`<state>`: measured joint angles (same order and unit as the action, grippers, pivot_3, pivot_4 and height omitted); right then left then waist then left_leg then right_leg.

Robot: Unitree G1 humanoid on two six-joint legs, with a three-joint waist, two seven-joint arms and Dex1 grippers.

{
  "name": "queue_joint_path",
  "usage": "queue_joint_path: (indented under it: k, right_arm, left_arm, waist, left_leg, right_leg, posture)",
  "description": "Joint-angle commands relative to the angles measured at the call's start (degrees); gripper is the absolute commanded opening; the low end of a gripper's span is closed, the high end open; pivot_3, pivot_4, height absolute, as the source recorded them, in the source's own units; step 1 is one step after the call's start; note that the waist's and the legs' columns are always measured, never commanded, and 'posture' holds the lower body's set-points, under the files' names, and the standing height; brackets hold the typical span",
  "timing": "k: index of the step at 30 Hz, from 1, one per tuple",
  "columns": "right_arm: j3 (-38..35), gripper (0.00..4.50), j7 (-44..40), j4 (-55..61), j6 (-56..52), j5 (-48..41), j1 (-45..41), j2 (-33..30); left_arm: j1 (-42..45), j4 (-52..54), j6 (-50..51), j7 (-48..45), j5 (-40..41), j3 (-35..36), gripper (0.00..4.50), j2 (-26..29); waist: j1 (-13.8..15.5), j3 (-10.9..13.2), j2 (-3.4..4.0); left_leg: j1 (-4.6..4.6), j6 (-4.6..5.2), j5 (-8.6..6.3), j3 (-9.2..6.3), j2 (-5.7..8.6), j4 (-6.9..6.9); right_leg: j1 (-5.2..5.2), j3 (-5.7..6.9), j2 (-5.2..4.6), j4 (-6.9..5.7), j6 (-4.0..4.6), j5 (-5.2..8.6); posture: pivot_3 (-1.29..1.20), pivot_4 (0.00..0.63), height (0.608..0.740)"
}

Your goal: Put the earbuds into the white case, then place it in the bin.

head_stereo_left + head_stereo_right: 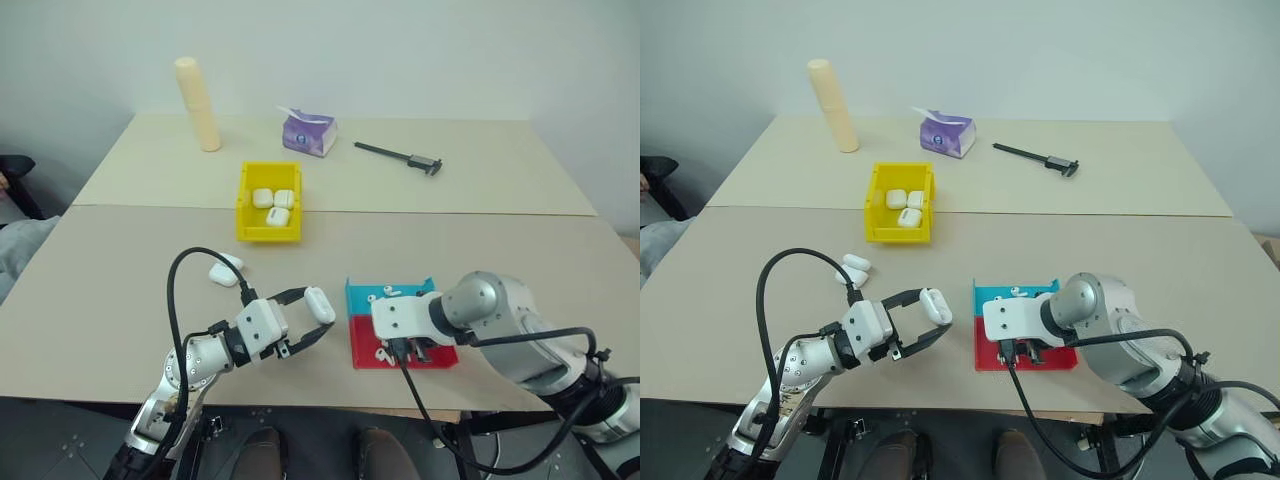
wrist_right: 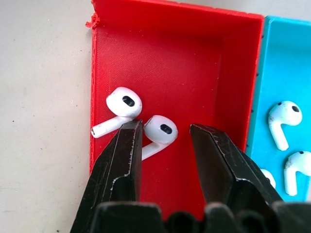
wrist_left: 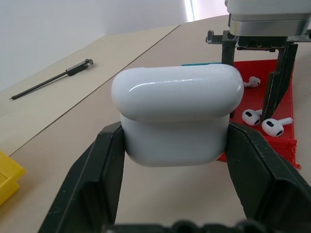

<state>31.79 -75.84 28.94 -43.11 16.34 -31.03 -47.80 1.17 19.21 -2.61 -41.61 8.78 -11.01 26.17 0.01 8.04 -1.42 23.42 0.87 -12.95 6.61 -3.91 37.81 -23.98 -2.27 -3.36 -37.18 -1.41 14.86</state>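
My left gripper [image 1: 318,312] is shut on an open white case [image 3: 177,114] and holds it level above the table's front, left of the trays. My right gripper [image 2: 165,127] points down into the red tray [image 2: 194,63], open. One earbud [image 2: 160,130] lies between its fingers, nearer one of them, and a second earbud [image 2: 124,103] lies just beside it. More earbuds [image 2: 284,114] lie in the teal tray [image 2: 286,58] next to the red one. The yellow bin [image 1: 268,233] stands farther back with three white cases [image 1: 272,199] in it.
Two loose white cases [image 1: 226,268] lie on the table between the bin and my left arm. At the far side are a cream cylinder [image 1: 198,104], a purple tissue pack [image 1: 308,133] and a black caliper [image 1: 400,156].
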Motion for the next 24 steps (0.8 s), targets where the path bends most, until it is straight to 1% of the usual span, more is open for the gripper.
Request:
queue_joint_path:
  k: [1, 10, 24]
  right_arm:
    - [-0.1, 1.93, -0.2, 1.2, -0.6, -0.9, -1.3, -0.4]
    - [0.7, 1.93, 1.2, 1.5, -4.6, -1.1, -2.5, 1.2]
    - [2.5, 1.93, 2.0, 1.4, -4.9, -0.5, -2.1, -1.7]
  left_arm:
    - [-0.2, 0.9, -1.3, 0.4, -0.1, 0.4, 2.78, -0.2]
    - [-0.3, 0.7, -1.5, 0.4, -0.3, 0.3, 2.78, -0.3]
    - [-0.4, 0.4, -1.8, 0.3, -0.7, 0.2, 2.78, -0.3]
  waist:
    - [0.0, 0.0, 0.00]
    - [-0.1, 0.0, 0.00]
    - [-0.1, 0.0, 0.00]
  left_leg:
    - [0.00, 0.00, 0.00, 0.00, 0.00, 0.00]
    - [-0.01, 0.00, 0.00, -0.01, -0.01, 0.00]
    - [0.03, 0.00, 0.00, -0.01, 0.00, 0.00]
  right_leg:
    - [0.00, 0.00, 0.00, 0.00, 0.00, 0.00]
    - [-0.01, 0.00, 0.00, -0.01, 0.00, 0.00]
    - [-0.04, 0.00, 0.00, -0.01, 0.00, 0.00]
  posture:
    - [0.00, 0.150, 0.740]
    - [0.00, 0.150, 0.740]
    - [0.00, 0.150, 0.740]
